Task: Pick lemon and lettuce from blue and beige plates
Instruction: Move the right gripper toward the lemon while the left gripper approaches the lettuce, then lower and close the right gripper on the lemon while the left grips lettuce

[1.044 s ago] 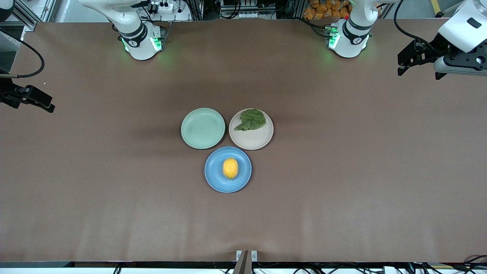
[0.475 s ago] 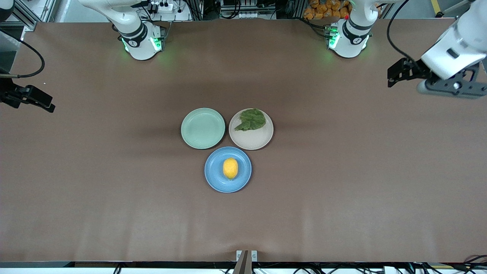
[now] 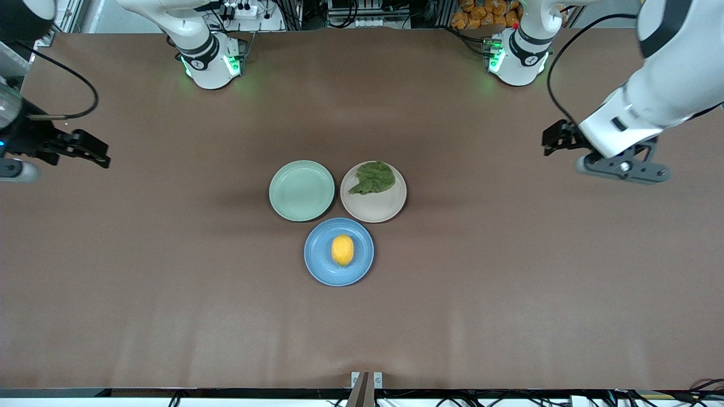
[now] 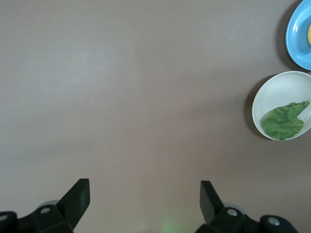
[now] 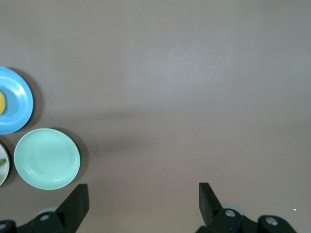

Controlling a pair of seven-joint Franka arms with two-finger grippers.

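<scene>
The yellow lemon lies in the middle of the blue plate. The green lettuce lies on the beige plate, at the edge farther from the front camera. My left gripper is open and empty over bare table toward the left arm's end, well apart from the plates. Its wrist view shows the lettuce, the beige plate and part of the blue plate. My right gripper is open and empty over bare table toward the right arm's end.
An empty mint-green plate sits beside the beige plate, toward the right arm's end. It also shows in the right wrist view, next to the blue plate. The brown table is bare around the three plates.
The left arm has swung down and inward toward the plates. The right gripper has shifted a little toward the plates. The lemon, lettuce and plates have not moved.
</scene>
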